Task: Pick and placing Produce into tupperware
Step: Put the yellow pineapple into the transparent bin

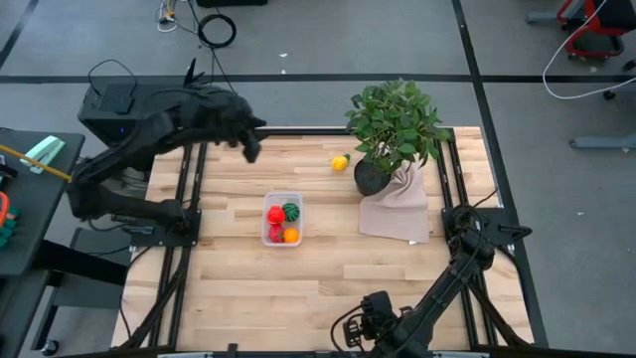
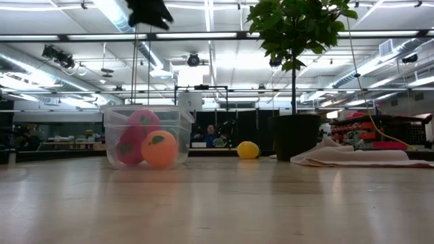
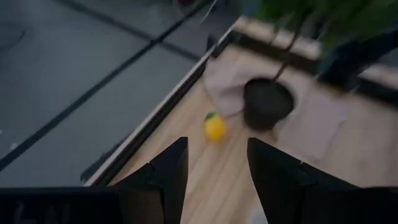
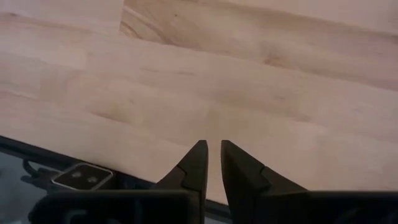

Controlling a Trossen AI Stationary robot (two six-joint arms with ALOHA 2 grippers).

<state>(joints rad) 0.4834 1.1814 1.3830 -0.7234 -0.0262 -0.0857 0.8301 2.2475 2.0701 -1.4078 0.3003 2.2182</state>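
We see the tupperware (image 1: 282,219) in the middle of the bench (image 1: 248,288); it already has a red fruit (image 1: 274,215), a green one (image 1: 291,210) and an orange one (image 1: 290,236) inside. One lemon (image 1: 341,162) sits out on the bench, up and right of the tupperware, just beside the plant pot (image 1: 371,177); we think it goes in next. Our left hand (image 1: 249,143) hangs high, up and left of the tupperware, half open and holding nothing; it looks toward the lemon, likely to reach for it. Our right hand (image 4: 210,160) waits low, far below the tupperware, nearly closed and empty. A cloth (image 1: 397,211) lies under the pot; the bench is pale wood; a big bright room lies behind.
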